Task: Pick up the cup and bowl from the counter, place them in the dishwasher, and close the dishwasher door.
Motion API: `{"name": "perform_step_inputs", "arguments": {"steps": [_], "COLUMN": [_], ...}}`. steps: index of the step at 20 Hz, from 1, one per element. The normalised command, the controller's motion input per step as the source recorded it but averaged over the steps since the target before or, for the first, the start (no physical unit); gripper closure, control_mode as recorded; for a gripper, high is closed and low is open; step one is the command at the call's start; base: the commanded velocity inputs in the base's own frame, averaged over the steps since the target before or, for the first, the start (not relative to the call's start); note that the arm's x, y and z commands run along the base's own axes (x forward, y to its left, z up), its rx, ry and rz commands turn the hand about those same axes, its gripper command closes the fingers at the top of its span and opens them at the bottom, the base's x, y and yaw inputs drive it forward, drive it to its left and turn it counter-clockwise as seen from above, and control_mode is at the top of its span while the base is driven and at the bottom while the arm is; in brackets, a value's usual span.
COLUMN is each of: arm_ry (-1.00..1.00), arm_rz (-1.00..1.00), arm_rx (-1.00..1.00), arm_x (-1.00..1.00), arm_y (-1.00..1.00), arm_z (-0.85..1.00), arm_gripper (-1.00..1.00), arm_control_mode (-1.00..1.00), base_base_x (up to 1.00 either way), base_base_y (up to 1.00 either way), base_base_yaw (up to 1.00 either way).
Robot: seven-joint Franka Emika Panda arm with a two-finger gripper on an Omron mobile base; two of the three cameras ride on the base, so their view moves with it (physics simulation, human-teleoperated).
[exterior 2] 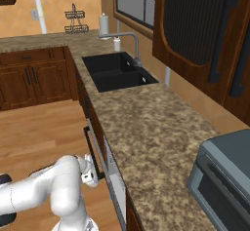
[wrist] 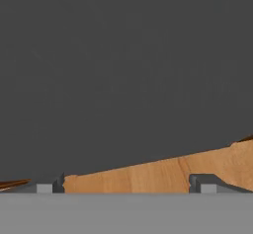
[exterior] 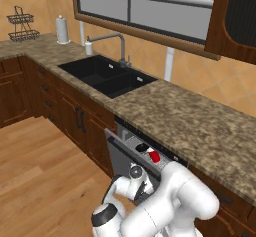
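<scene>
A long speckled brown-and-tan granite tabletop (exterior: 200, 126) runs along a tiled wall over dark wooden cabinets (exterior: 65, 111), turning a corner at its far left end. A black double sink (exterior: 107, 76) is set into it, with a grey faucet (exterior: 117, 43) at the back edge. Near the far corner stand a white paper towel roll (exterior: 62, 29) and a wire rack (exterior: 22, 25).

Under the tabletop's front edge, just right of the sink, the grey dishwasher (exterior: 145, 151) is partly open. Its door (exterior: 117, 156) is tilted close to upright, leaving a narrow gap at the top. Through that gap the red cup (exterior: 154, 156) sits on the white rack, with the black bowl (exterior: 142, 147) just beside it on the sink side; whether they touch is hard to tell at this size.

The white robot arm (exterior: 170, 201) bends low in front of the dishwasher. Its claw (wrist: 128, 181) is released, both fingertips (wrist: 201, 181) spread wide with nothing between them, facing the flat grey outer face of the door from very close. A strip of light wooden floor (wrist: 163, 171) shows beneath the door.
</scene>
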Motion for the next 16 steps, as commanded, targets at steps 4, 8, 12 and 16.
{"name": "perform_step_inputs", "arguments": {"steps": [4,8,12,16], "arm_ry": [0.0,0.0,0.0,0.0], "arm_rz": [0.0,0.03,0.09,0.08], "arm_rx": [0.09,-0.05,-0.22,-0.25], "arm_x": [1.0,1.0,1.0,1.0], "arm_y": [-1.0,-1.0,-1.0,-1.0], "arm_z": [-0.1,-0.34,-0.59,-0.64], "arm_gripper": [-1.0,-1.0,-1.0,-1.0], "arm_control_mode": [-1.0,-1.0,-1.0,-1.0], "base_base_x": [0.0,0.0,0.0,0.0], "base_base_y": [0.0,0.0,0.0,0.0], "base_base_yaw": [0.0,0.0,0.0,0.0]}}
